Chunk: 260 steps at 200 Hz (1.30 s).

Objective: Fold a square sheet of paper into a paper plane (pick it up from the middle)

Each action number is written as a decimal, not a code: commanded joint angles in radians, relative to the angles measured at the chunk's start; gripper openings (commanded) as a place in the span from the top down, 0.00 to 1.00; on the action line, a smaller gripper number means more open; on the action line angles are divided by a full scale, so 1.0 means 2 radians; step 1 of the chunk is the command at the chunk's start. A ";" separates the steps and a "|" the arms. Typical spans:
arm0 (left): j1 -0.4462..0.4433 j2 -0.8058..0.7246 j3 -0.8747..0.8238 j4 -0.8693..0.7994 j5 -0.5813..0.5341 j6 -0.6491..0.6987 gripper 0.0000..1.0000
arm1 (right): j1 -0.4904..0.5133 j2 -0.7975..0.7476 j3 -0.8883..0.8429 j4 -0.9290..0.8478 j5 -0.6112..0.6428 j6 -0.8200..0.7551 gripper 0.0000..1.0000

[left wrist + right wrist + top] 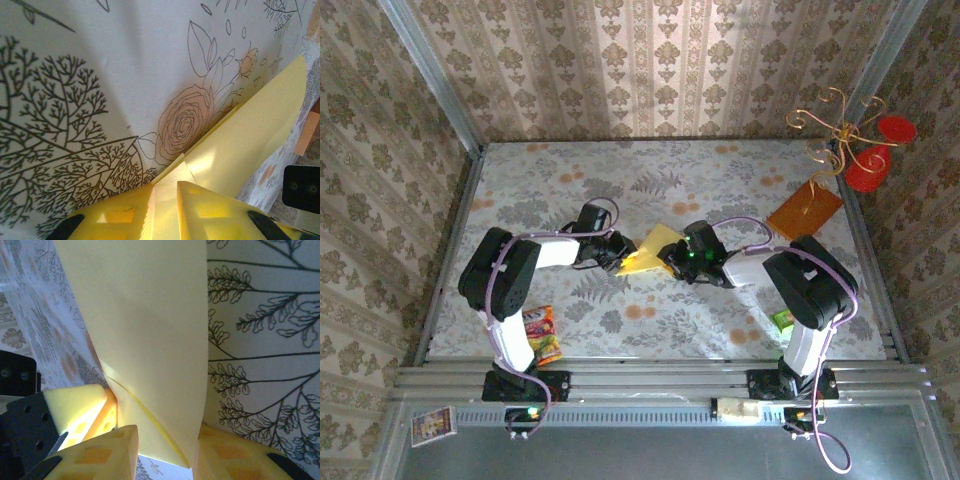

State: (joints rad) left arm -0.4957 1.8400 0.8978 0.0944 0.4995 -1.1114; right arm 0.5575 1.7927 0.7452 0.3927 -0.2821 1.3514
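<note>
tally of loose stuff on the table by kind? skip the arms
paper sheet, yellow: 1
board, orange-brown: 1
packets, one multicoloured, one green: 2
wire stand with red discs, far right corner: 1
Total: 5

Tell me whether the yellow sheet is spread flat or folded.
Folded: the yellow sheet shows two layers meeting at a crease, pinched in the left gripper.
</note>
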 commanded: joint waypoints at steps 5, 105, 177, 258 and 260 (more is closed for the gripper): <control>0.005 0.013 -0.016 -0.008 -0.011 -0.014 0.79 | 0.001 0.004 -0.020 0.032 0.019 0.023 0.67; 0.001 0.013 -0.021 0.017 0.000 -0.027 0.72 | 0.000 0.000 -0.033 0.079 0.023 0.027 0.75; -0.001 0.006 -0.006 -0.008 0.004 0.003 0.65 | 0.000 -0.020 -0.030 0.053 0.031 0.011 0.86; -0.008 -0.050 0.020 -0.083 -0.020 0.118 0.51 | -0.007 -0.048 -0.030 0.014 0.040 0.003 0.98; -0.008 -0.053 0.020 -0.086 -0.021 0.123 0.50 | -0.007 -0.049 -0.030 0.011 0.040 0.002 0.98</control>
State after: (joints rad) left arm -0.5098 1.8046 0.9154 0.0360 0.5072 -1.0016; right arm 0.5545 1.7447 0.6895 0.4793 -0.2405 1.3830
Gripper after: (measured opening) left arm 0.468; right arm 0.058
